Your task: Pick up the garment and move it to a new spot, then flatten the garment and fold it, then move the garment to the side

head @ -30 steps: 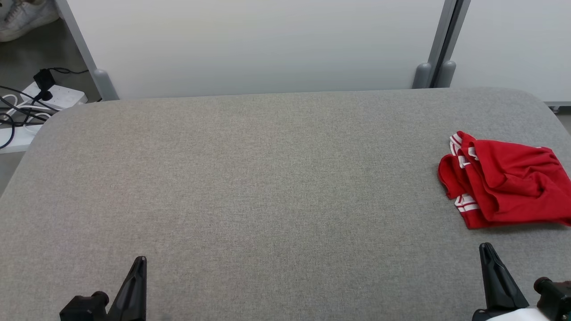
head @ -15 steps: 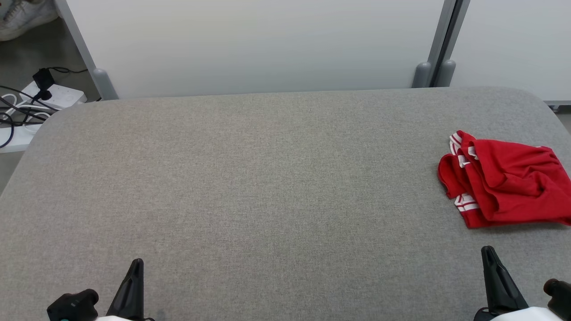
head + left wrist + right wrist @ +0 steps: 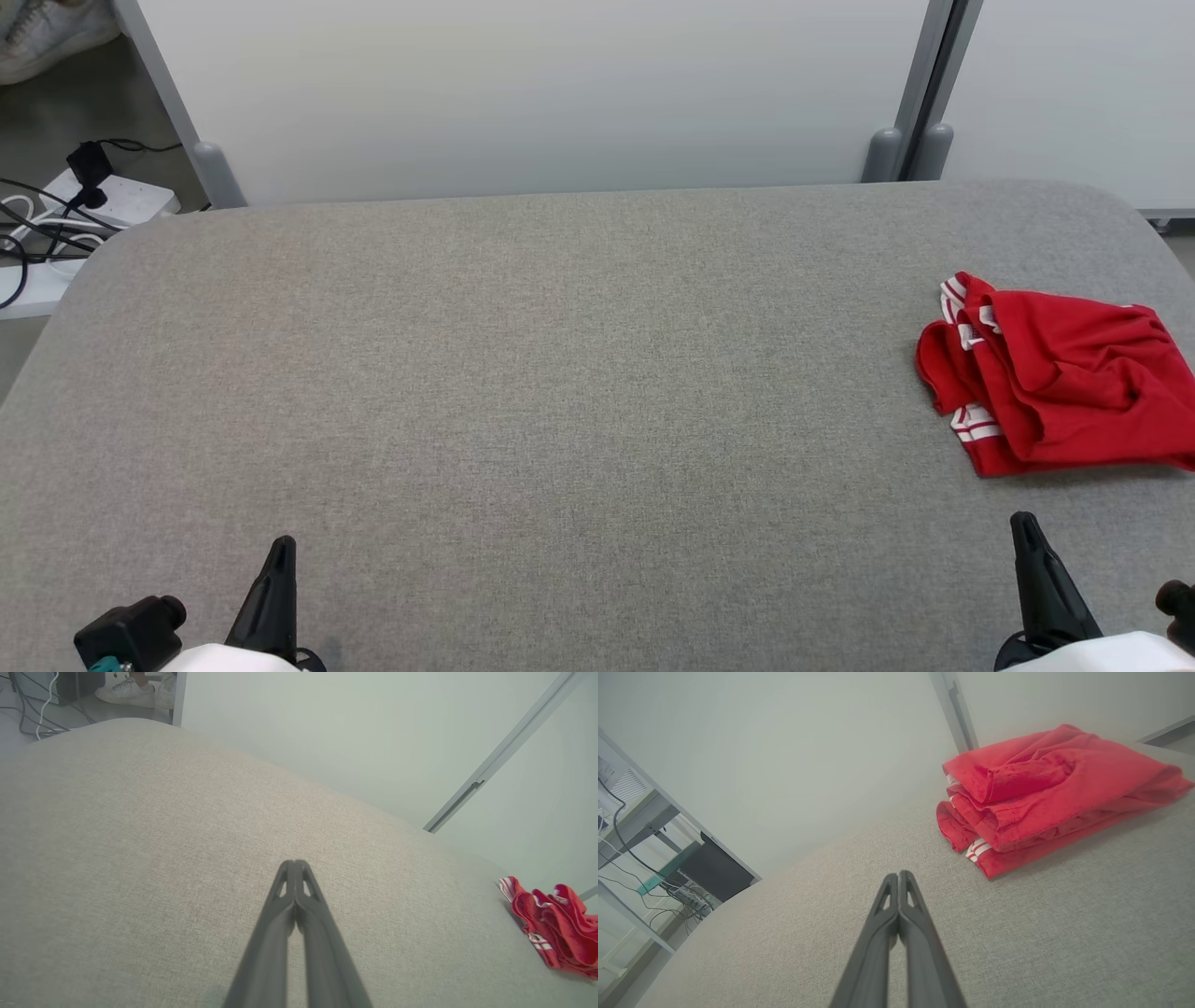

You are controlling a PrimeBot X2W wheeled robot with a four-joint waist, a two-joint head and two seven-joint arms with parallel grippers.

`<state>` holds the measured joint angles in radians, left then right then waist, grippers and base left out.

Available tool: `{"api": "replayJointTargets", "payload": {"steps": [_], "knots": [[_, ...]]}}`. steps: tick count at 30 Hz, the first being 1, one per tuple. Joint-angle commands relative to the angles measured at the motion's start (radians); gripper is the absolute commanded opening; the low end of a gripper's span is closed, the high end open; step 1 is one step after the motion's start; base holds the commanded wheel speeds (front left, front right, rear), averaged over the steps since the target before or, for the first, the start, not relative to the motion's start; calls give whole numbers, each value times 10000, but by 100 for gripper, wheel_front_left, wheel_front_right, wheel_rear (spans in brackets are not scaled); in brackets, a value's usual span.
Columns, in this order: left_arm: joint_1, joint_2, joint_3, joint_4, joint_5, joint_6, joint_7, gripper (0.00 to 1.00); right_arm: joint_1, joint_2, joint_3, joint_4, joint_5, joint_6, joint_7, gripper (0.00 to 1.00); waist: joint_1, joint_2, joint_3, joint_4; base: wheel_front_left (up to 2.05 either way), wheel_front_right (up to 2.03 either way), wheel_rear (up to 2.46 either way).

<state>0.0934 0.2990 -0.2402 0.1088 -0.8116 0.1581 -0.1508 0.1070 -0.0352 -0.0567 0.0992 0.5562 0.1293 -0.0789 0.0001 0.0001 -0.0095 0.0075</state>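
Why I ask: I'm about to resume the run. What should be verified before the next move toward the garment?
1. The garment lies on the table, touched by neither gripper: ok.
2. The right gripper open for a grasp: not ok, shut.
3. The left gripper open: not ok, shut.
4. Nothing between right gripper and garment: ok.
5. The garment flat: not ok, bunched in layers.
6. The garment's far right edge on the table: ok, seen in the right wrist view.
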Motion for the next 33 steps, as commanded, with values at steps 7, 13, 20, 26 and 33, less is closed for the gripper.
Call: {"api": "replayJointTargets", "payload": {"steps": [7,13,20,26,33], "knots": [[-652,-89,535,-51,-851,-359,213,0,-598,-194,11,-69,1139,5,169,0,-1,-1,12,-7,0,0,0],[-746,-250,735,44,-1375,-541,374,0,-707,-214,1,39,1839,5,269,0,-1,-1,20,-12,0,0,0],[-857,-439,971,159,-1984,-753,565,0,-834,-234,-15,164,2652,6,390,0,-1,-1,30,-18,0,0,0],[-954,-603,1175,260,-2505,-934,730,0,-943,-249,-32,272,3347,7,495,0,-1,-1,38,-23,0,0,0],[-1066,-794,1414,378,-3109,-1145,922,0,-1070,-264,-54,398,4152,7,620,0,-1,-1,48,-28,0,0,0]]}}
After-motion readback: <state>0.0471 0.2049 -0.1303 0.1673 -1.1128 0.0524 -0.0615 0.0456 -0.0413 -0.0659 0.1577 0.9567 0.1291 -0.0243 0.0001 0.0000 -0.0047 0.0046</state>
